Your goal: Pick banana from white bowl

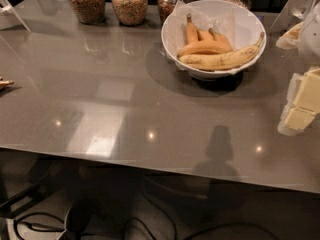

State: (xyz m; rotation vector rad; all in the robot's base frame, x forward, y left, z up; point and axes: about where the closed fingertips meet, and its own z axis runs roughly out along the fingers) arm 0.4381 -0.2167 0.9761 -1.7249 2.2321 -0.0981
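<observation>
Cream claw, cropped at right edge.

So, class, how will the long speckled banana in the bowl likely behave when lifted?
The banana lies frontmost in the white bowl, so it probably lifts free. Brown speckles suggest ripeness: likely soft, bruising if squeezed hard. Its curve may let it rock. The gripper sits at the right edge, away from it.
</observation>
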